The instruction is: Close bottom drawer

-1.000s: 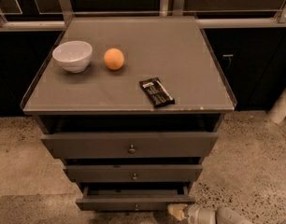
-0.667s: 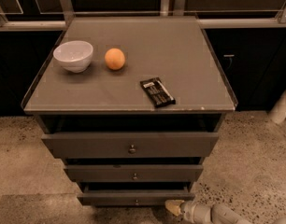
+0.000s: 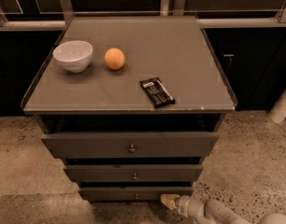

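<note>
The bottom drawer [image 3: 133, 193] is the slimmest of three dark grey-brown drawer fronts, lowest on the cabinet, with a tiny round knob [image 3: 136, 196] at its centre. Its front stands slightly forward of the cabinet body, with a dark gap above it. My gripper [image 3: 168, 200] comes in from the lower right on a pale grey arm. Its cream-coloured tip sits just below the right part of the bottom drawer's front, touching or almost touching it.
A white bowl [image 3: 73, 55], an orange [image 3: 114, 58] and a black snack bar [image 3: 157, 92] lie on the cabinet top [image 3: 180, 50]. The top drawer [image 3: 129, 145] and middle drawer [image 3: 133, 173] stand above. Speckled floor surrounds the cabinet. A white post [image 3: 283, 104] stands at the right.
The gripper tip has shifted a little to the left along the bottom drawer's front. The bottom drawer front looks pushed in slightly.
</note>
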Motion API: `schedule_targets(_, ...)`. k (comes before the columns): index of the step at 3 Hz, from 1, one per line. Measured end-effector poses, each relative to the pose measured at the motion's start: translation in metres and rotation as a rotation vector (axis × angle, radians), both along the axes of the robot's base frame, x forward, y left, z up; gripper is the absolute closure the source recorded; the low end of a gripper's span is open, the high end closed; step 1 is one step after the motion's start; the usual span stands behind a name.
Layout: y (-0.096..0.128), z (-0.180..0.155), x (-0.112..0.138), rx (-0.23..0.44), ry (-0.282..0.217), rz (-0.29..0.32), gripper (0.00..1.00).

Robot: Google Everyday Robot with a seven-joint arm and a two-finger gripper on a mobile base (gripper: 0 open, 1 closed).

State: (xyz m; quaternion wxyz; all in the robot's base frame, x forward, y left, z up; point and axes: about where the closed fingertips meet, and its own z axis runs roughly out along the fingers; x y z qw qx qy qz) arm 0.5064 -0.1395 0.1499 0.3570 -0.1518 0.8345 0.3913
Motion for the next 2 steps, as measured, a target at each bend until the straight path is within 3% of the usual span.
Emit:
schedule_targets(1,-0.005,0.005,0.013,0.026,-0.03,0.014,1.0)
schedule_targets(2,-0.018,0.016,0.016,0.042,-0.033,0.035,0.82)
